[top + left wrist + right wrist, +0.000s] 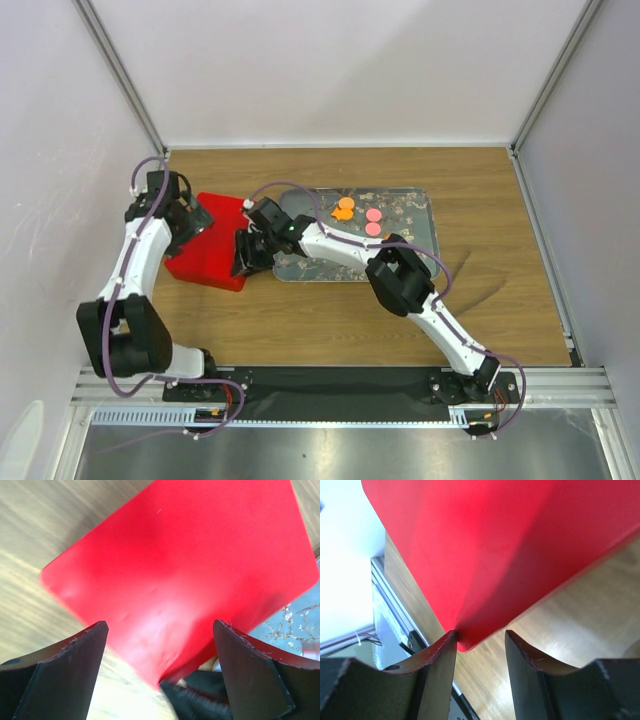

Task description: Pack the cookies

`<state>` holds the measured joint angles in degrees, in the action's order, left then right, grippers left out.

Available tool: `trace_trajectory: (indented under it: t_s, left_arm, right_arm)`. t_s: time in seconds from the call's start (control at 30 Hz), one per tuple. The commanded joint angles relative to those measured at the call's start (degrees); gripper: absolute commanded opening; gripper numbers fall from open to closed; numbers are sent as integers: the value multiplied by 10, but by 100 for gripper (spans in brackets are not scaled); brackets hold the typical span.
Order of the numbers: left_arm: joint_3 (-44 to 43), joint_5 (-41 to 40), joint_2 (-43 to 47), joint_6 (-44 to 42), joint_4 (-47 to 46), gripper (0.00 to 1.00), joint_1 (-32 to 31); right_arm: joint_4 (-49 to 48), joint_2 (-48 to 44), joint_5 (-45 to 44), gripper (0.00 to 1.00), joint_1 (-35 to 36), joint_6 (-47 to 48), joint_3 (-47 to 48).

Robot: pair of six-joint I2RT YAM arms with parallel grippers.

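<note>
Top view: wooden surface [500, 260], with a patterned tray [415, 238] in the middle toward the back. The red lid [205, 250] is just left of the tray, and whether it touches the tray's left edge can't be told. The cookies are all on the tray, apart from the lid. The orange cookies [343, 210] sit in a small cluster, with the pink cookies [373, 221] just right of them. The left arm [140, 255] reaches to the lid's back left side. The right arm [400, 280] stretches across the tray to the lid's right edge. Left jaws are over the lid's back left part, right jaws at its right edge

Left wrist view: left jaws are wide apart and hold nothing. The lid lies beyond and between them, untouched by them here. A bit of the tray shows at the right edge. A dark, blurred part sits under the lid's near corner

Right wrist view: right jaws are slightly apart around a corner of the lid. One jaw touches the corner and wood shows between the corner and the other jaw, so it is not clamped. The lid fills the top of the view, with the surface below
</note>
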<state>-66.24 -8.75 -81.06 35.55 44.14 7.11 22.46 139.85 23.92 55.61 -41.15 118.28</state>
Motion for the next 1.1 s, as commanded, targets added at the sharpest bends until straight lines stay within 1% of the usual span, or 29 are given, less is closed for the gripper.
trace_trajectory:
  t_s: [0.0,0.07,0.17,0.23,0.5,0.63,0.8,0.87,0.97,1.0,1.03,1.07]
  left_arm:
    - [0,-36,45,11,28,92,24]
    - [20,-43,66,16,25,92,40]
    - [43,-22,74,20,16,92,78]
    - [58,-6,73,25,11,90,97]
    - [109,44,59,65,-50,88,129]
    - [138,70,37,87,-99,85,144]
    - [154,96,12,103,-138,81,156]
    - [159,97,-2,110,-150,80,161]
    - [166,97,-10,120,-158,76,169]
    - [164,89,-15,123,-151,72,170]
    - [165,88,-14,123,-146,71,170]
    - [165,67,-12,124,-142,70,171]
  right_arm:
    - [57,51,-34,48,-27,18,33]
    - [58,56,-29,49,-38,16,48]
    - [62,62,-20,50,-49,15,64]
    - [58,65,-11,51,-60,14,69]
    - [70,79,10,52,-78,19,100]
    - [68,79,14,52,-77,19,95]
    - [68,75,12,52,-77,23,86]
    - [68,75,11,52,-77,25,85]
    - [70,75,9,52,-77,27,85]
    - [72,75,8,51,-77,27,85]
    - [72,75,8,51,-77,27,85]
    - [72,75,7,51,-77,27,85]
